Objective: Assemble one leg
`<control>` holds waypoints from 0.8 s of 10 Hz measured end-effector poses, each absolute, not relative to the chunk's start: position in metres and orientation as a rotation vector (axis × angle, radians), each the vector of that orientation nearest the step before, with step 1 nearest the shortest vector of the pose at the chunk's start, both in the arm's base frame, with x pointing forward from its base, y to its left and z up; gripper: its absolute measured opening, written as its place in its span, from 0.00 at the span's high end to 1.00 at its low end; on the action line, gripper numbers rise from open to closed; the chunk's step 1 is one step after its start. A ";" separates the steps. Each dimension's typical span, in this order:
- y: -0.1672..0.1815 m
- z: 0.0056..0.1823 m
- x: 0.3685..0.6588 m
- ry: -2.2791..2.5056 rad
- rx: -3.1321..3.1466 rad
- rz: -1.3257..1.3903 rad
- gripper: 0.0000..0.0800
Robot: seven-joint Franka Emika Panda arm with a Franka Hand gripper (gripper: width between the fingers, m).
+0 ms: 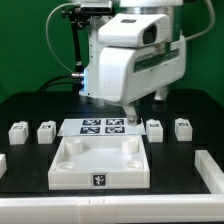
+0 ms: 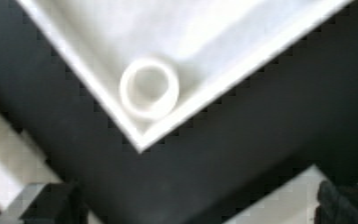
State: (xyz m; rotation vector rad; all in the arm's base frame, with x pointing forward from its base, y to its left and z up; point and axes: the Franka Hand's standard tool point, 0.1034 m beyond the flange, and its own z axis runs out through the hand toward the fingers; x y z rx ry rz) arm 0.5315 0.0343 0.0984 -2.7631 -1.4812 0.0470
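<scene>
Four small white legs stand in a row on the black table: two at the exterior view's left (image 1: 18,132) (image 1: 46,131) and two at its right (image 1: 154,129) (image 1: 183,128). The large white square panel (image 1: 100,162) lies at the front centre. My gripper (image 1: 129,114) hangs well above the panel's near right corner, apart from every leg. In the wrist view a corner of the panel (image 2: 211,45) with its round socket (image 2: 149,86) fills the frame. My gripper (image 2: 194,205) is open and empty, with dark fingertips (image 2: 43,205) at the frame's edges. No leg shows there.
The marker board (image 1: 103,126) lies flat behind the panel, between the two pairs of legs. White blocks sit at the table's left edge (image 1: 3,162) and right edge (image 1: 210,170). The arm's white body (image 1: 135,60) looms over the middle.
</scene>
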 end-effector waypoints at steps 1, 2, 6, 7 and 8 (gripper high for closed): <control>0.020 0.090 0.510 -1.586 -2.701 0.055 0.19; 0.009 0.079 0.492 -1.658 -2.654 0.057 0.19; -0.019 0.035 0.451 -2.146 -2.265 0.014 0.19; -0.020 0.025 0.449 -2.152 -2.247 0.018 0.19; -0.021 0.022 0.449 -2.146 -2.248 0.021 0.19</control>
